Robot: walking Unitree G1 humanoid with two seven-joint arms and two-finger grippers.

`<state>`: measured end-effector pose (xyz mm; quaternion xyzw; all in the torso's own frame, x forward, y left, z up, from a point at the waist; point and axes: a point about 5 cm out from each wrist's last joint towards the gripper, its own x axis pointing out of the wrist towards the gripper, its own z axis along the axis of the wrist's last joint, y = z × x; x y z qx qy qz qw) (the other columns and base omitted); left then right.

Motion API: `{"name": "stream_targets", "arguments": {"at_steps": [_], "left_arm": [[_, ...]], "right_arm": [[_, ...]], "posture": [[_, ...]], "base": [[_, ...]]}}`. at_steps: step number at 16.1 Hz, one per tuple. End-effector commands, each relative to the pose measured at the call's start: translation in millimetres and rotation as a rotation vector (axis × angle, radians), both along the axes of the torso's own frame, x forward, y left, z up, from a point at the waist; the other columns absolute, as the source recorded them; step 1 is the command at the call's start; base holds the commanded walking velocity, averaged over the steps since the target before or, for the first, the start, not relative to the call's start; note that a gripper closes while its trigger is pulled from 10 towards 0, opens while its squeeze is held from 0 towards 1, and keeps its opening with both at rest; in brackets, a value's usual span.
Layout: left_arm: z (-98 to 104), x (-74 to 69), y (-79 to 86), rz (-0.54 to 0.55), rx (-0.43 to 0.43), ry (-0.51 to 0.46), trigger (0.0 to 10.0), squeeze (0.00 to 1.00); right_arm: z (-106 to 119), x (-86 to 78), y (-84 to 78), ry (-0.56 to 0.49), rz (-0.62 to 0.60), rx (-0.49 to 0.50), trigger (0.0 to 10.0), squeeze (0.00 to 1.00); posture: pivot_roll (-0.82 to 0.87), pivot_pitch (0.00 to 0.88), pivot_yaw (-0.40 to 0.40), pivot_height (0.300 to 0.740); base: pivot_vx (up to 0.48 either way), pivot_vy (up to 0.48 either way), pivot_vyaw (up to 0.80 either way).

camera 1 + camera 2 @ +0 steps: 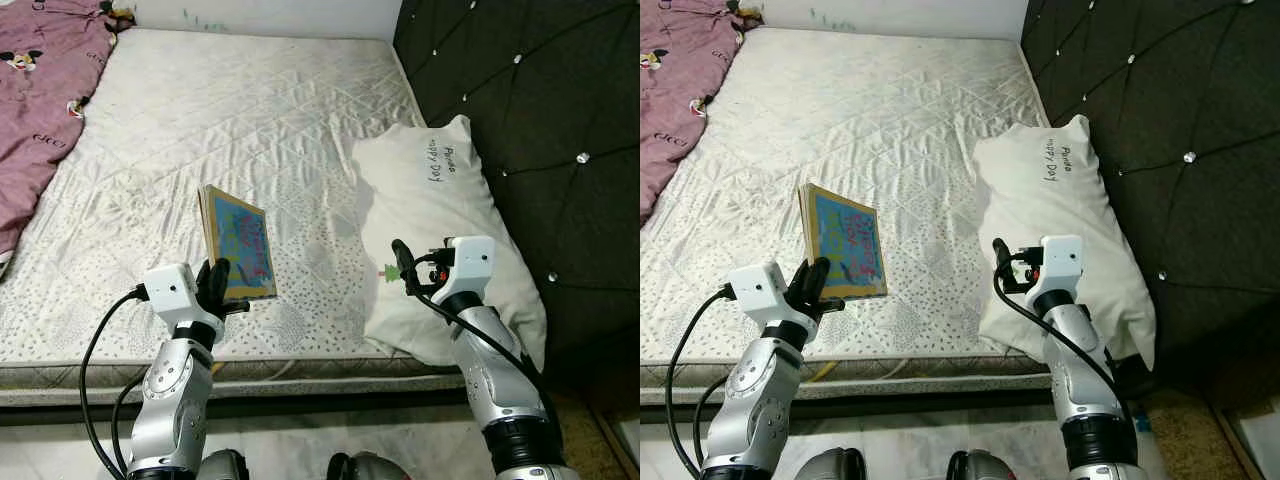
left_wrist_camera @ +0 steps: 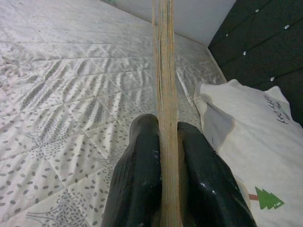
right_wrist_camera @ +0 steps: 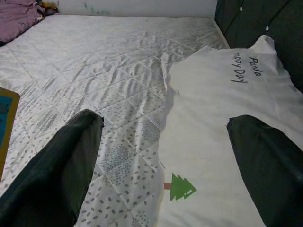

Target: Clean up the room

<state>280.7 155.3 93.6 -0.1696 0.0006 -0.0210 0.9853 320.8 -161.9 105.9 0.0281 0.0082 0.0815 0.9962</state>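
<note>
Landmark: white pillow, lying on the quilted mattress against the black tufted headboard. The left gripper is clamped on the lower edge of a picture book, held upright above the mattress, well to the left of the pillow. The right gripper, fingers spread apart, hovers over the pillow's near left corner beside its green tree print. A purple blanket lies far left of the pillow
</note>
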Motion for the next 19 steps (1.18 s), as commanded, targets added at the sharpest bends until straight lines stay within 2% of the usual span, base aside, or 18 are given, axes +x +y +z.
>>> {"name": "stream_targets", "arguments": {"at_steps": [1,9,16,19], "left_arm": [[14.1,2.3,-1.4,-0.011,0.001,-0.073,10.0,0.0],[12.4,3.0,-2.2,-0.009,0.01,-0.058,10.0,0.0],[10.4,4.5,-0.6,0.021,0.023,-0.038,10.0,0.0],[10.1,5.7,0.9,0.031,0.032,-0.035,10.0,0.0]], "right_arm": [[-2.3,-0.4,-2.5,0.014,-0.001,-0.014,10.0,0.0],[-3.8,0.0,-4.6,0.014,-0.006,-0.024,10.0,0.0],[-5.0,0.9,-3.5,0.016,0.01,-0.036,10.0,0.0],[-4.6,3.0,-4.9,0.012,0.012,-0.052,10.0,0.0]], "posture": [[-0.08,0.183,-0.079,0.698],[-0.07,0.185,-0.079,0.694],[-0.07,0.178,-0.082,0.61],[-0.07,0.173,-0.08,0.605]], "base": [[0.274,0.0,0.0],[0.0,0.0,0.0],[0.0,0.0,0.0],[0.0,0.0,0.0]]}}
